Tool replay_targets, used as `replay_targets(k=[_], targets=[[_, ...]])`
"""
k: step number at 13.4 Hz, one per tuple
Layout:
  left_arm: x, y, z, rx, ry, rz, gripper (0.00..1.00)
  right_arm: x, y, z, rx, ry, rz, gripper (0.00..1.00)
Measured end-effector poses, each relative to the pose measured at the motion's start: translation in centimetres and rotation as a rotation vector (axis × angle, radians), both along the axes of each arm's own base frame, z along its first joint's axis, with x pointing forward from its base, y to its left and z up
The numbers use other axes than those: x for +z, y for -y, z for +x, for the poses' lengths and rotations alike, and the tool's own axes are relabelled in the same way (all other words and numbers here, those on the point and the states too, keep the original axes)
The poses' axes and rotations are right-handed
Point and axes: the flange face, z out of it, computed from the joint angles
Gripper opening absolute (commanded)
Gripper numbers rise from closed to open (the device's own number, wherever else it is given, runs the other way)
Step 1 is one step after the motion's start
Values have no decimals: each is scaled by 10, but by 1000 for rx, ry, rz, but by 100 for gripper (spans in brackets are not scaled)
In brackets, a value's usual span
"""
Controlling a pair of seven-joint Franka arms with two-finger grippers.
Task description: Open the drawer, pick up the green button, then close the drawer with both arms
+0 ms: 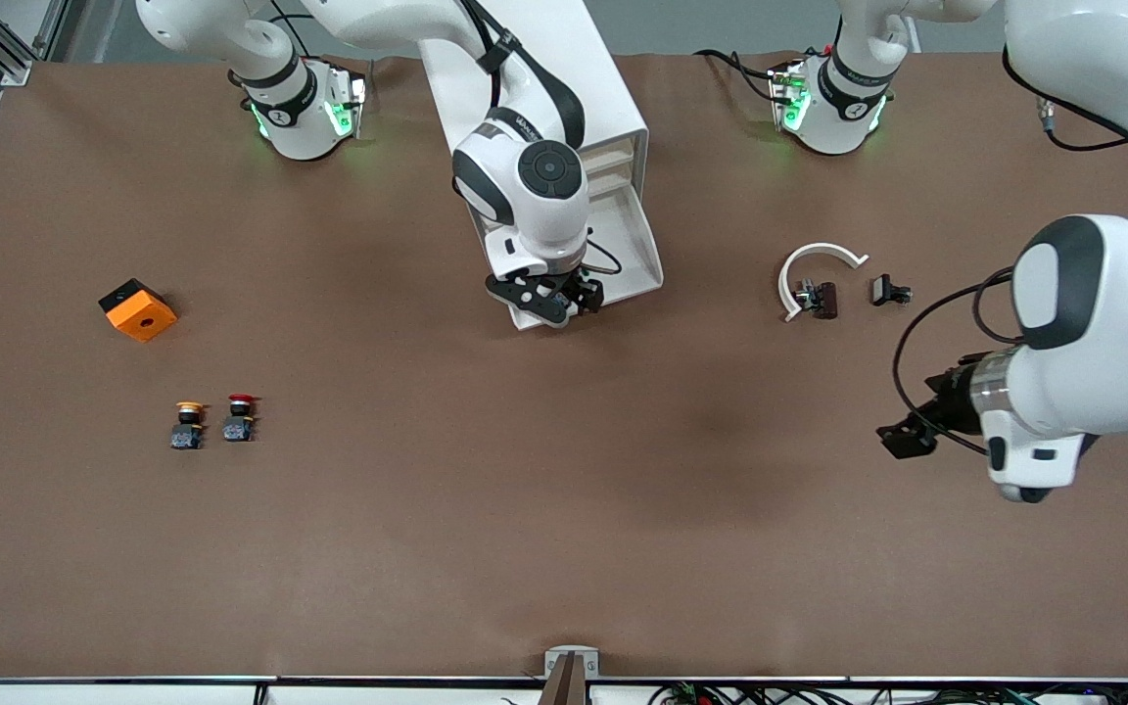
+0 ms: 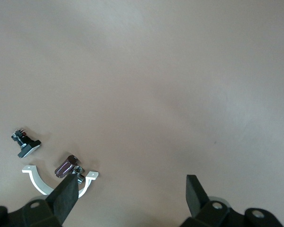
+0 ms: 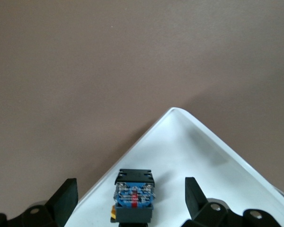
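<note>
High above the brown table (image 1: 564,548), the left arm's black two-finger tool (image 2: 132,196) moves with fingers spread wide and empty, near a curved white plastic clip (image 1: 812,266); the right arm's black tool (image 3: 131,196) hangs open over the pulled-out shallow white drawer (image 3: 194,156), straddling the small black-bodied, blue-grey-based button (image 3: 134,195) lying inside it
</note>
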Motion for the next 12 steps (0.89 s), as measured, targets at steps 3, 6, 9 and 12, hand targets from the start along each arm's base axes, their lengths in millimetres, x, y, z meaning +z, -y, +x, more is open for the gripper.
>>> replay_targets(k=[3,6,9,12], targets=[[-25,45,-14,-89,6,27,100,-15,-4,-2,6,5,2,100],[-48,89,-40,-193,87,39,100,-20,-5,-4,8,0,-5,88],[-77,126,-81,-283,138,17,100,-22,-4,-6,9,-14,-21,39],[-87,161,-112,-355,133,-10,100,-18,-5,-5,9,-9,-16,0]])
